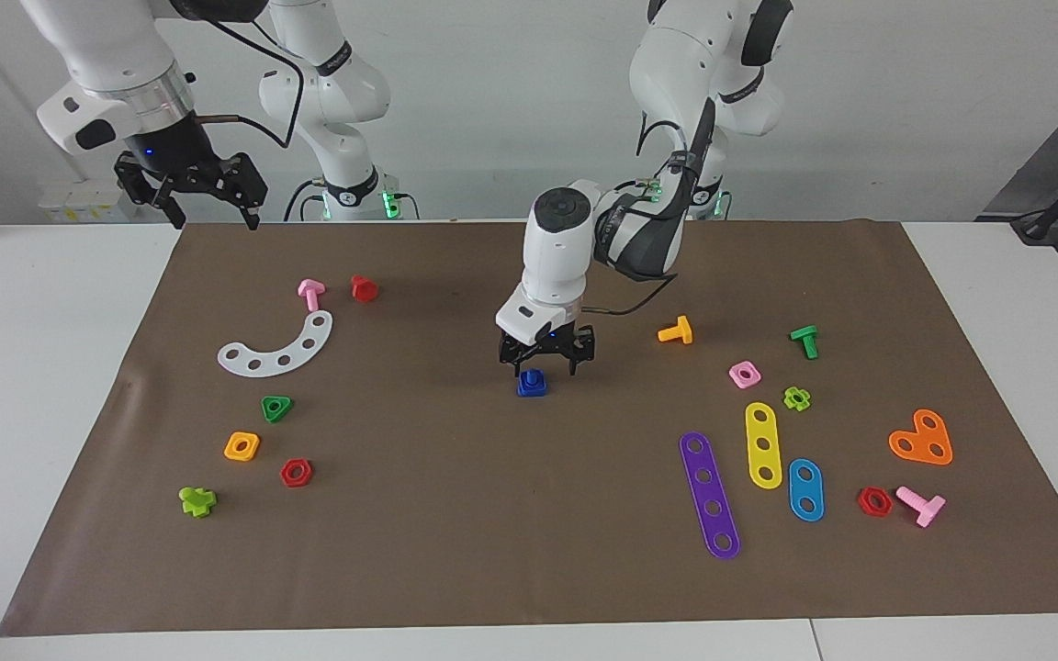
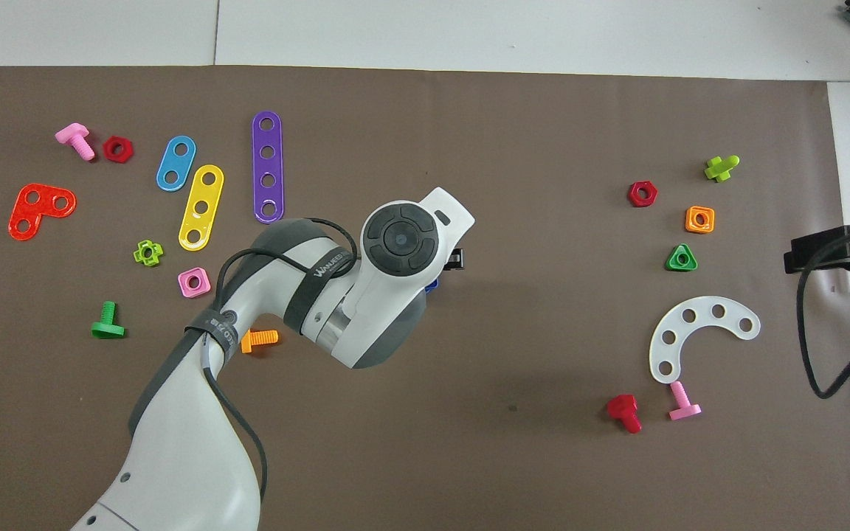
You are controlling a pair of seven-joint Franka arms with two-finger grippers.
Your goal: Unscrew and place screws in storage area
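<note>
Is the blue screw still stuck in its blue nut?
Yes, still in. The blue screw stands in its blue nut on the mat, under the open left gripper.

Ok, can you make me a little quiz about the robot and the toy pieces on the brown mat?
1. True or false: the left hand is right over the blue bolt and nut.
2. Which lies nearest the white curved strip? A) purple strip B) pink bolt C) orange heart plate
3. Fill in: the right hand waits, open, at the mat's ____ nearest the robots.

Key: 1 true. 2 B. 3 corner.
</note>
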